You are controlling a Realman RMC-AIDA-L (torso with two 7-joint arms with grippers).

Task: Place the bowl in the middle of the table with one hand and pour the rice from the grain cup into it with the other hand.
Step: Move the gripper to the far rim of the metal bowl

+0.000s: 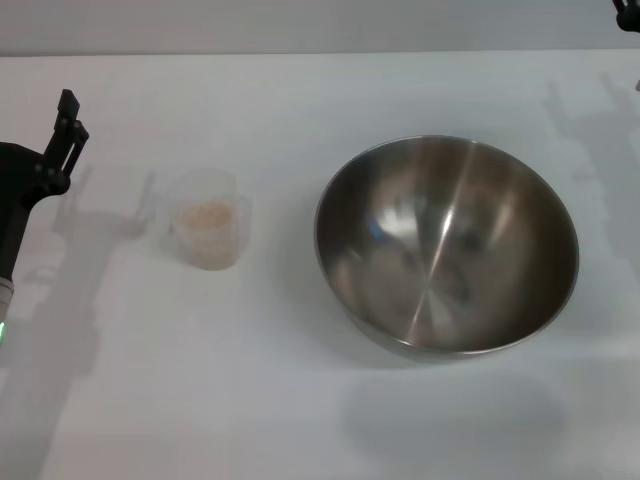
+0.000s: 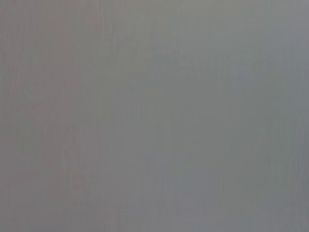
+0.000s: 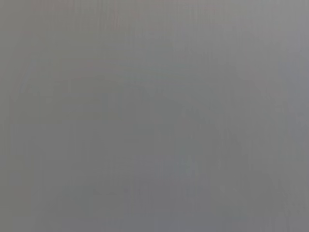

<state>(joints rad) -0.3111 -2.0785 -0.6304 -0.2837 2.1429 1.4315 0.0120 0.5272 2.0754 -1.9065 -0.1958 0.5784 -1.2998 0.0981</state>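
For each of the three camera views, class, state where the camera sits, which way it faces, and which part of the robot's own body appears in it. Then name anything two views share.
Head view: sits on the robot's head, facing forward and down at the table, with the bowl and the grain cup of rice; the left tool shows at the left edge, a bit of the right tool at the top right corner.
Left wrist view: on the left arm; shows only a plain grey field, no robot part.
Right wrist view: on the right arm; the same.
Shared: both wrist views show only featureless grey.
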